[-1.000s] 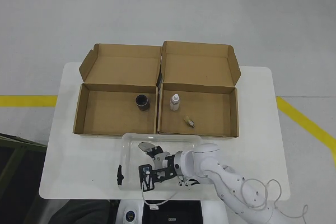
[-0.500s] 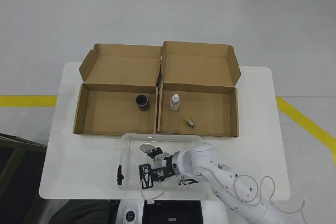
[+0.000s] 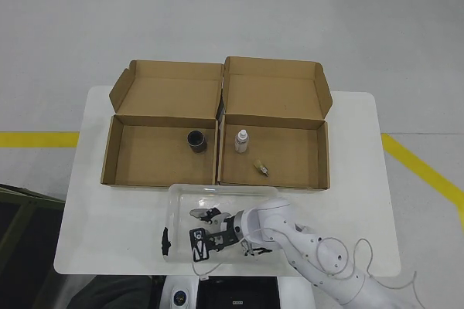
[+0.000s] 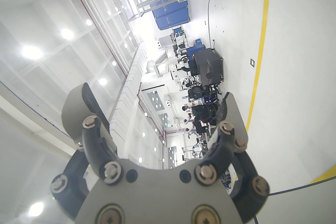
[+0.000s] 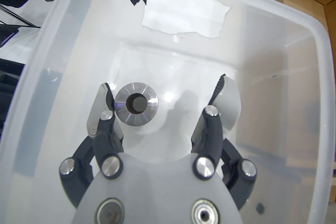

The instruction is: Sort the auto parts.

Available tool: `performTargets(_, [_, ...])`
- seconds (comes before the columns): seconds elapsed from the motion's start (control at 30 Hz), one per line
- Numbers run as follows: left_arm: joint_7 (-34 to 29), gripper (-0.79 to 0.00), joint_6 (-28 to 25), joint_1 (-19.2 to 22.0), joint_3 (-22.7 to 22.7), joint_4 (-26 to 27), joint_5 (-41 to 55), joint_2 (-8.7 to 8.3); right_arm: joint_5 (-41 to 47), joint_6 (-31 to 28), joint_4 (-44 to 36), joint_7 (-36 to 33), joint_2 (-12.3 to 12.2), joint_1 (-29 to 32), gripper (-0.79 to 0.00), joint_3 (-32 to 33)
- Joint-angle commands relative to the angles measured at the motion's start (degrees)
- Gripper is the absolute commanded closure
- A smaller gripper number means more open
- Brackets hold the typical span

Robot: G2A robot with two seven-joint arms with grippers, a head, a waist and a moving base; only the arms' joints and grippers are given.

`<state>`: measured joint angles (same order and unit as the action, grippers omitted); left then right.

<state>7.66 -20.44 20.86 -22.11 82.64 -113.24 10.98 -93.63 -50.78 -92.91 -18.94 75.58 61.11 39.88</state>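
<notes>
My right jaws stand wide inside the translucent plastic bin [image 5: 288,11]. The round silver metal bushing [image 5: 136,103] lies on its floor between them, hard by one finger [image 5: 101,104]. My left jaws gape wide.

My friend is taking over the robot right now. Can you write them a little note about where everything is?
Left gripper: open, empty, pointing away from the table.
Right gripper: open, inside the clear bin. The metal ring sits between its fingers, close to one, not gripped.
Done: black cylinder in the left box; white part and small brass part in the right box.
Left: grip the ring and sort it into a box.
</notes>
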Motion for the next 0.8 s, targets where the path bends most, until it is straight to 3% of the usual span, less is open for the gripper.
performTargets(0.0, [0.0, -0.785, 0.0, 0.0, 0.0, 0.0, 0.0, 0.00, 0.2, 0.1, 0.3, 0.0, 0.1, -0.2, -0.594, -0.2])
performTargets(0.1, [0.0, -0.785, 0.0, 0.0, 0.0, 0.0, 0.0, 0.00, 0.3, 0.2, 1.0, -0.1, 0.2, -0.6, -0.496, -0.6])
performTargets(0.13, [0.0, -0.785, 0.0, 0.0, 0.0, 0.0, 0.0, 0.00, 0.4, 0.2, 1.1, -0.1, 0.2, -0.6, -0.385, -0.6])
performTargets(0.43, [0.0, -0.785, 0.0, 0.0, 0.0, 0.0, 0.0, 0.00, 1.6, -0.1, 2.0, -0.4, 0.4, -1.1, -0.265, -1.3])
performTargets(0.57, [0.0, -0.785, 0.0, 0.0, 0.0, 0.0, 0.0, 0.00, 2.5, 0.0, 2.4, 0.0, 0.4, -1.4, 0.000, -1.3])
performTargets(0.77, [0.0, -0.785, 0.0, 0.0, 0.0, 0.0, 0.0, 0.00, 3.6, -0.2, 0.9, 0.6, 0.2, -2.0, 0.000, -0.2])
